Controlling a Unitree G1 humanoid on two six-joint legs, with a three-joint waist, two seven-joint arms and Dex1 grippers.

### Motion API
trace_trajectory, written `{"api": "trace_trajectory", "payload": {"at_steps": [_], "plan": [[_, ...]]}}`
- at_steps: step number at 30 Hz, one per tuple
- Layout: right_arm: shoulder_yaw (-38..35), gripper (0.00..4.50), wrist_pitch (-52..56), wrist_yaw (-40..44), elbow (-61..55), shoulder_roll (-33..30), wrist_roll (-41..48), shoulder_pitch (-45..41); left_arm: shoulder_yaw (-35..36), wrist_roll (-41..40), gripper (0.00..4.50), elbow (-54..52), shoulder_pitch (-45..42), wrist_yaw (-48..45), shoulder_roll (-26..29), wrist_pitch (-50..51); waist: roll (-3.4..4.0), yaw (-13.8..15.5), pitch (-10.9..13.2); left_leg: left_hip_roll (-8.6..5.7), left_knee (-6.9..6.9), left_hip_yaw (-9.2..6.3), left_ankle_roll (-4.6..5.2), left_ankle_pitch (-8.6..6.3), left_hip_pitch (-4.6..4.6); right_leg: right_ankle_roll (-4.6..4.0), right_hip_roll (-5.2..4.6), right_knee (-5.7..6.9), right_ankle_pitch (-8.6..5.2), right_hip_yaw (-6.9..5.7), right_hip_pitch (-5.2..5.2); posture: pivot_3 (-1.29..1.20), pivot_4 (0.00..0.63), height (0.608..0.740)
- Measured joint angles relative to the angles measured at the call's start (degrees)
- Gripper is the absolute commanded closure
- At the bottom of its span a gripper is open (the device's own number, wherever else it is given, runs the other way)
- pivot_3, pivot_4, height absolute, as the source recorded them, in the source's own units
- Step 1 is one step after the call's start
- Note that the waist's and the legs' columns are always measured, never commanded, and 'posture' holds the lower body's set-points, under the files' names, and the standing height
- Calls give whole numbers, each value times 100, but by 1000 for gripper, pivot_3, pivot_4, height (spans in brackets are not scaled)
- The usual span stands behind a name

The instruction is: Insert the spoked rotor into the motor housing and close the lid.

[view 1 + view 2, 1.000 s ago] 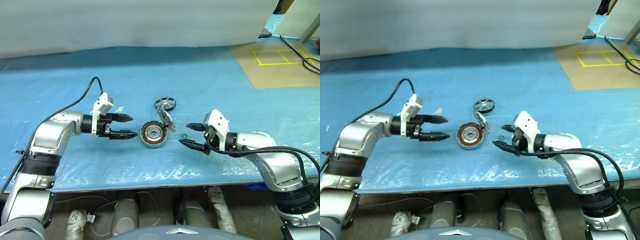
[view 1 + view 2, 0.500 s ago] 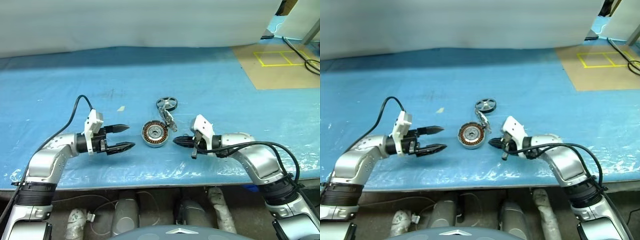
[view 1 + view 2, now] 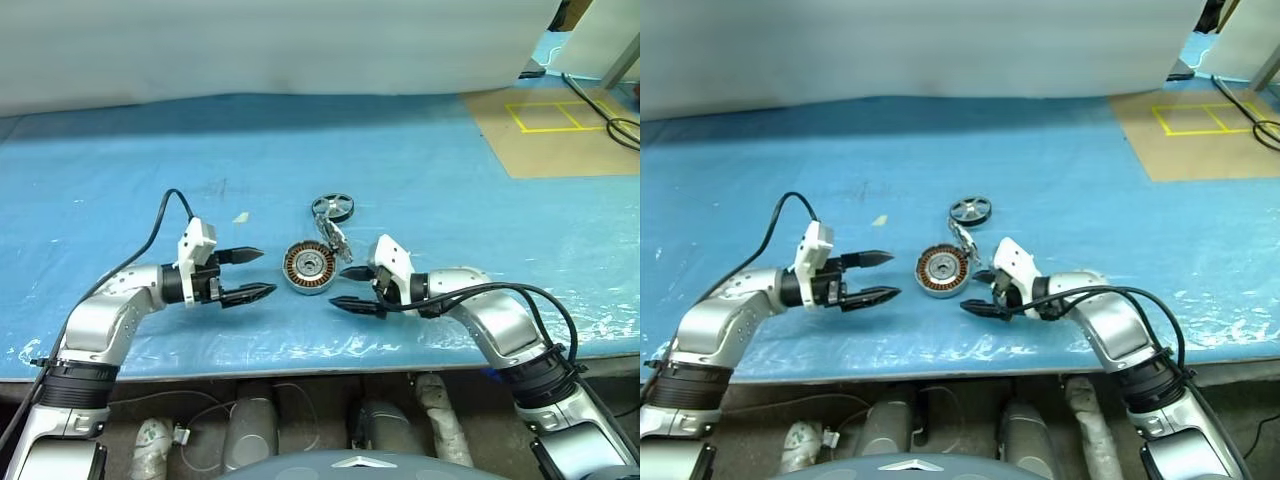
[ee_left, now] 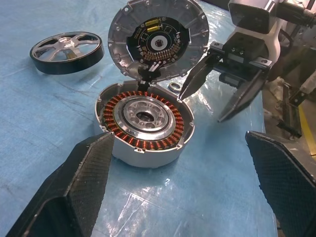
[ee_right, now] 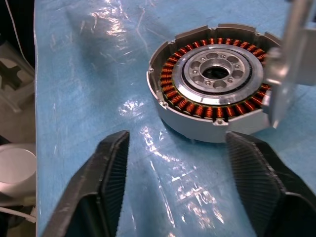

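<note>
- The left gripper point(image 3: 258, 274) hovers low over the blue sheet point(image 3: 440, 180), left of the motor housing, pointing right at it. Its two black fingers point(image 4: 84, 177) stand wide apart and hold nothing.
- The motor housing point(image 3: 308, 268) sits open on the sheet between the two grippers. Its ring of copper windings and silver centre face up.
- The lid point(image 4: 157, 38) stands raised on edge at the housing's far-right side. In the head views it is thin and hard to make out. The left wrist view shows its inner face with a dark board, and wires at its bottom edge run down to the housing; how they join is hard to see.
- The spoked rotor point(image 3: 332, 208) lies flat on the sheet just beyond the housing, apart from both grippers.
- A tiny ring point(image 4: 174, 87) lies beside the housing; what it is cannot be told.
- The right gripper point(image 3: 342, 287) is just right of the housing, pointing left. Its fingers are spread and empty, and the right wrist view cuts off their bases.
</note>
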Motion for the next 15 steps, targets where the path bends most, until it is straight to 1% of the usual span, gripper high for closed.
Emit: {"api": "trace_trajectory", "payload": {"at_steps": [1, 7, 15], "plan": [[6, 57, 39, 0, 52, 33, 0, -33, -5, 2, 0, 6, -18, 2, 2, 0, 0, 0, 0, 0, 2, 0, 0, 0, 0, 0, 0, 1, 0, 0, 1, 0, 150, 740], [14, 57, 77, -9, 202, 27, -58, -210, -56, 63, 0, 26, -98, 8, 13, -7, 0, 0, 0, 1, 7, 0, 0, 0, -1, 0, 0, 2, 0, 0, 1, 0, 150, 740], [-533, 57, 564, -8, 113, -99, 446, -95, -141, 199, 0, 52, -95, 43, 16, -138, 0, 6, 0, 2, 10, 0, 0, 0, 0, 0, 1, 4, 0, 0, 2, 0, 150, 740]]}}
